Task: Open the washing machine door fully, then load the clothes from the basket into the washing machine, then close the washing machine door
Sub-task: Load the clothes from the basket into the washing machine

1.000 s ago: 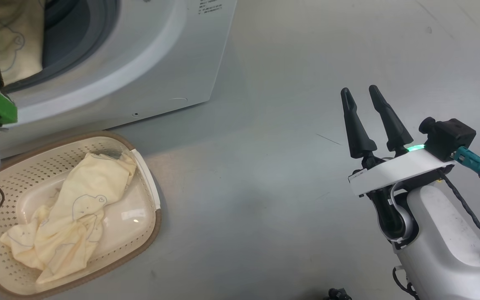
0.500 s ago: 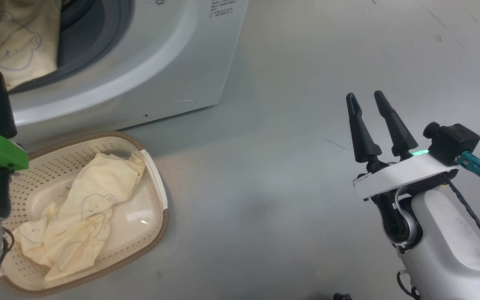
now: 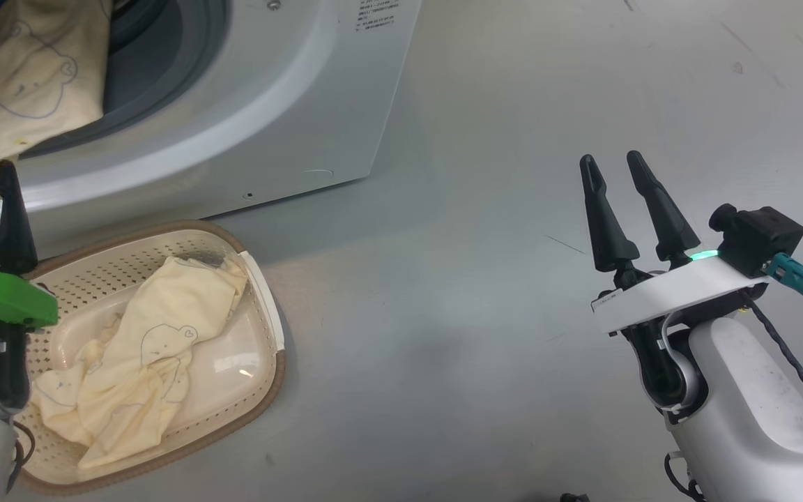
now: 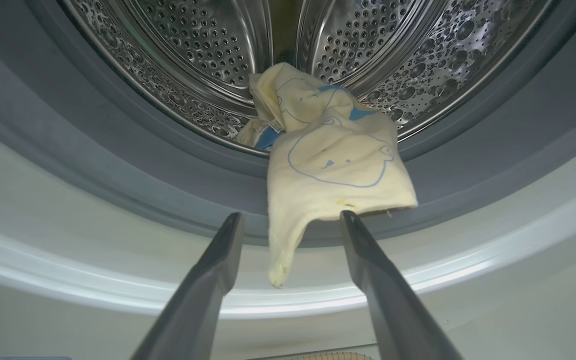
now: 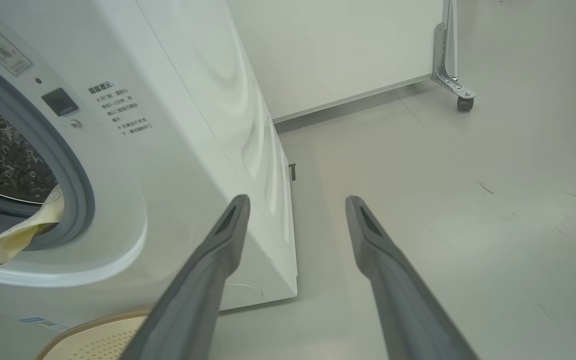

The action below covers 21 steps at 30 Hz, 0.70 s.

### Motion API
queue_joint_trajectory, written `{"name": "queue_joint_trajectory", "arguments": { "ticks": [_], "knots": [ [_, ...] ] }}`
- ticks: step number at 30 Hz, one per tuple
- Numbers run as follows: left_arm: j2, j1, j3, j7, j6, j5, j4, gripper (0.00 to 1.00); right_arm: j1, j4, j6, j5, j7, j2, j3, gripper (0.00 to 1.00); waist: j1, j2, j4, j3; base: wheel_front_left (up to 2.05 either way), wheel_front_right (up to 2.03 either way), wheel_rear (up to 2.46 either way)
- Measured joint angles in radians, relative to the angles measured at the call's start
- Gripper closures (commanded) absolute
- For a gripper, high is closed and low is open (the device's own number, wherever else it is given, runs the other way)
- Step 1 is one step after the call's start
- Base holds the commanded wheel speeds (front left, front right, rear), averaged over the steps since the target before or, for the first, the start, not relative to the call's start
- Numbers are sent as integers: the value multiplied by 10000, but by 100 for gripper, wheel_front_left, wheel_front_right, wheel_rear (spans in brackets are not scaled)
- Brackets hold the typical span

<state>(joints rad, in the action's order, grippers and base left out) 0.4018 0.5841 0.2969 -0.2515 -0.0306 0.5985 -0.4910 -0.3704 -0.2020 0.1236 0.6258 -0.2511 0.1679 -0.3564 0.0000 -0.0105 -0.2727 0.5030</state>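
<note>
Left hand (image 4: 290,216), spread wide and empty, faces clothes (image 4: 333,170) draped over the washing machine (image 3: 290,104) gasket (image 4: 118,165); right hand (image 3: 610,164) wide, empty, above the floor (image 3: 478,314); basket (image 3: 95,268) holds more

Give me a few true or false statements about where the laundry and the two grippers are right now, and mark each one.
1. A hanging garment lies draped over the gasket of the washing machine. True.
2. The basket is empty. False: a second garment lies in it.
3. The right gripper grips cloth. False: it is open above the floor, holding nothing.
4. The left gripper is open, facing the drum. True.
</note>
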Motion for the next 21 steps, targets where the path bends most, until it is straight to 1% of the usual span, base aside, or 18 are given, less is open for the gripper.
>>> {"name": "queue_joint_trajectory", "arguments": {
  "ticks": [4,10,21],
  "knots": [
    [2,-372,-54,0,121,-33,397,0,1,50,0,-2,0,42,-8,0,0,0,24,9,0,0,0],
    [-17,-765,-40,0,163,-151,1012,0,1,79,0,-13,0,98,-6,0,0,0,69,30,0,0,0],
    [157,-962,84,59,173,-247,1116,0,0,92,0,-13,0,132,-82,0,0,0,94,58,0,0,0]
  ]
}}
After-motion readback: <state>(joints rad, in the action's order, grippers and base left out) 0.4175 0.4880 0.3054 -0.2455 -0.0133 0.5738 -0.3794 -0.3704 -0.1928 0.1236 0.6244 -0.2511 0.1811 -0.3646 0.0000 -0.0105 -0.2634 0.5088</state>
